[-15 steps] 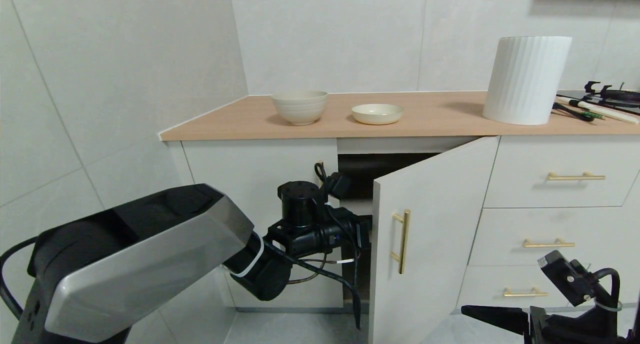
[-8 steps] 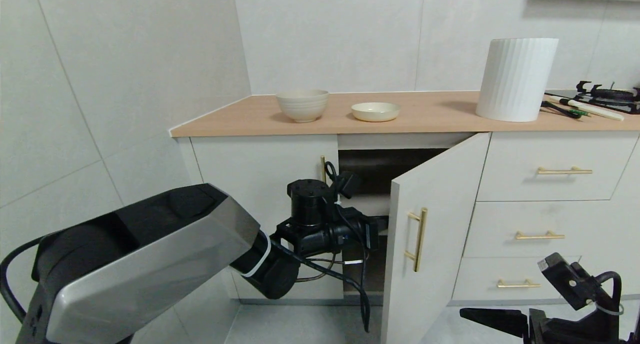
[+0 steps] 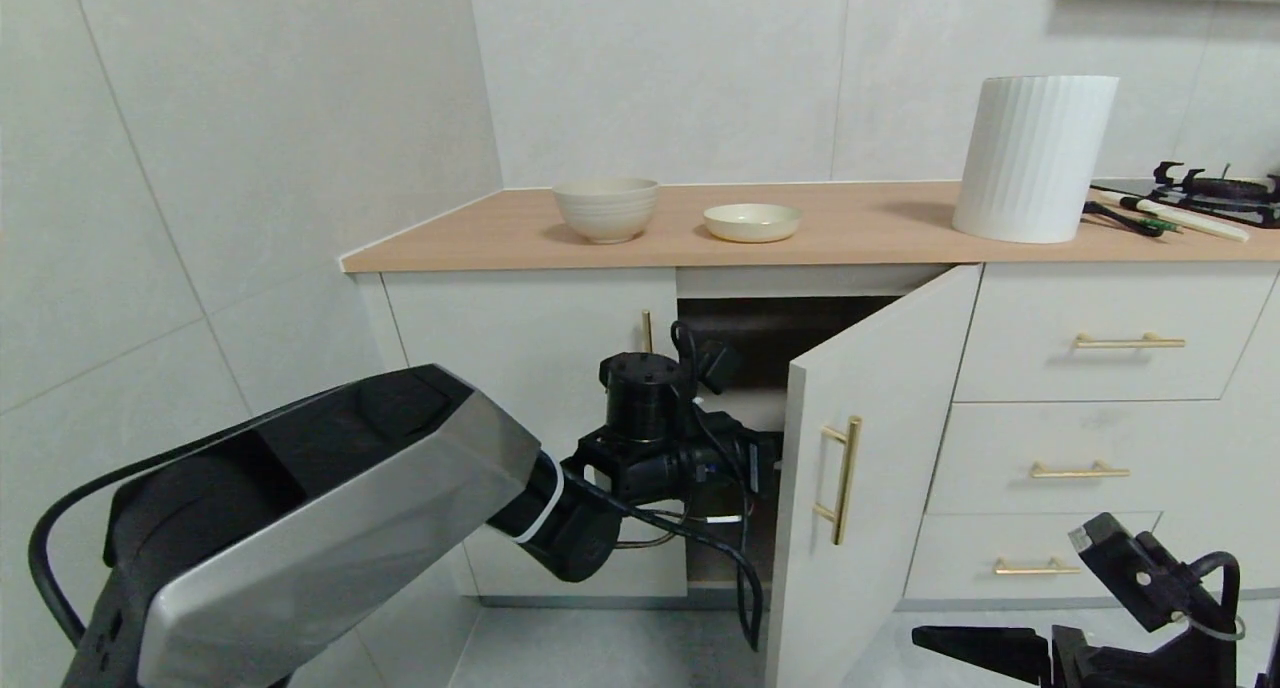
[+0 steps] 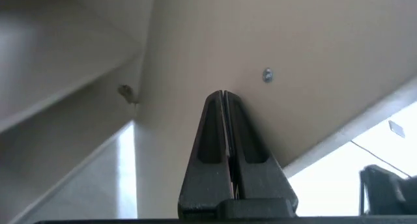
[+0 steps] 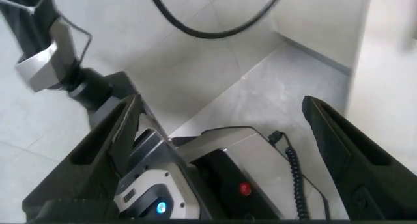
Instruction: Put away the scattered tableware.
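White door (image 3: 900, 388) ajar (closed left hand (image 4: 223, 97) behind).

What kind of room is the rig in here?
A kitchen, likely a home-style one: a wooden countertop over white cabinets with brass handles, one cabinet door standing open, a gas hob at the counter's right end, and a bowl and shallow dish on the counter.

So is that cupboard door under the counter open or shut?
Open. The door stands angled out from the cabinet front, with the dark inside showing behind it.
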You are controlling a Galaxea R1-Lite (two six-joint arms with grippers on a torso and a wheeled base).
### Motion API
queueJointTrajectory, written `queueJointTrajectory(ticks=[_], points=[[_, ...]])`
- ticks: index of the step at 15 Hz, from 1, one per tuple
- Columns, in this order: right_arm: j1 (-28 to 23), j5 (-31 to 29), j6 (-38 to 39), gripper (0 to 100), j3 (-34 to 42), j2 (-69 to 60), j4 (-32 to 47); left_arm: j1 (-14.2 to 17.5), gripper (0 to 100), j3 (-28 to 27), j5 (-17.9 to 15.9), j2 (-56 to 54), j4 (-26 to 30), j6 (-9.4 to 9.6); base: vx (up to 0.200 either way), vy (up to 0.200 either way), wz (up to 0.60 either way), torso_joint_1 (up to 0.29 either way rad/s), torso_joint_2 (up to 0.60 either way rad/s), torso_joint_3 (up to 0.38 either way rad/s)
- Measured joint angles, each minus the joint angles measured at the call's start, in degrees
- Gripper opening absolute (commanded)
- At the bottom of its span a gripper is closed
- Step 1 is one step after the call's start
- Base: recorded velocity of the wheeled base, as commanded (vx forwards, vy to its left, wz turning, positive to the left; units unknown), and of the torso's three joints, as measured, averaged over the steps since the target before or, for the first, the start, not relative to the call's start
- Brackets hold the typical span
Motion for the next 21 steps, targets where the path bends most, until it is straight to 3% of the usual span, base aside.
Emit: queueJointTrajectory(ticks=[2, 4, 6, 8, 11, 15, 18, 21], points=[[0.9, 0.0, 0.1, 100, 0.0, -0.8, 0.3, -2.5, 0, -2.2, -0.1, -0.5, 4.3, 1.82, 0.0, 0.0, 0.0, 0.0, 0.0, 0.0], [2.9, 0.0, 0.2, 100, 0.0, -3.3, 1.7, -6.9, 0, -3.3, 0.0, -2.7, 8.9, 8.19, 0.0, 0.0, 0.0, 0.0, 0.0, 0.0], [4.4, 0.0, 0.2, 100, 0.0, -5.9, 3.4, -10.1, 0, -0.4, 0.8, -6.2, 9.5, 11.2, 0.0, 0.0, 0.0, 0.0, 0.0, 0.0], [4.9, 0.0, 0.2, 100, -0.1, -6.9, 3.5, -9.8, 0, 4.6, 4.3, -9.6, 8.2, 11.69, 0.0, 0.0, 0.0, 0.0, 0.0, 0.0], [5.0, -0.5, 0.3, 100, -0.8, -6.1, 3.5, -4.7, 0, 12.2, 10.5, -12.7, -0.1, 9.92, 0.0, 0.0, 0.0, 0.0, 0.0, 0.0], [5.0, -8.5, -0.7, 100, -8.4, 0.8, 3.4, 0.8, 0, 25.0, 14.4, -20.6, -4.4, 8.7, 0.0, 0.0, 0.0, 0.0, 0.0, 0.0], [4.7, -16.7, -4.9, 100, -19.2, 8.5, 3.6, 5.0, 0, 34.4, 15.0, -30.5, -3.0, 8.63, 0.0, 0.0, 0.0, 0.0, 0.0, 0.0], [4.2, -26.5, -9.6, 100, -32.7, 16.2, 7.7, 11.4, 0, 38.6, 15.0, -41.4, 6.6, 8.39, 0.0, 0.0, 0.0, 0.0, 0.0, 0.0]])
